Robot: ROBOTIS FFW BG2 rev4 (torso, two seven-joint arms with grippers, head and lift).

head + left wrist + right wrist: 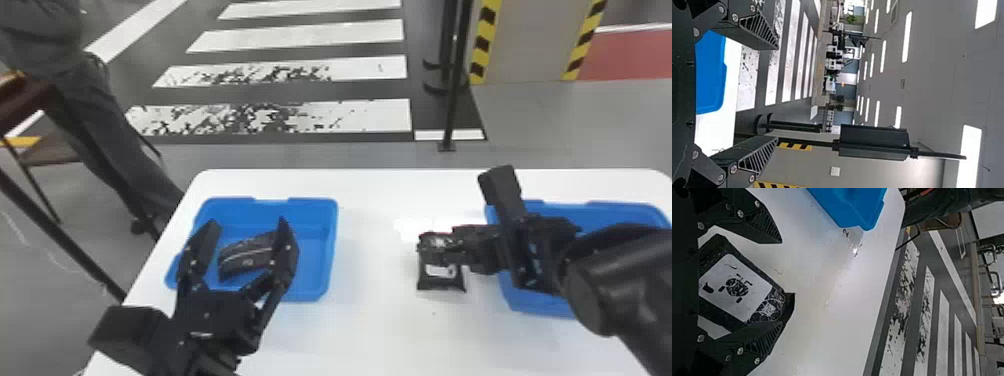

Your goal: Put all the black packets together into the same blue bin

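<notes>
Your right black two-fingered gripper is spread over the white-labelled black packet, nine o'clock of the right-hand blue plastic bin; closing off-centre could skid it away. Your left gripper gapes empty.

A white table with round corners is up close. Past it, the floor has a zebra crossing with fat white stripes, and black marks show on some of them. A thin black pole stands near the stripes. Next to it is a grey wall with yellow and black tape on its edges. A brown chair with thin legs is on the left. In the left wrist view, long bright lights shine on the ceiling.
</notes>
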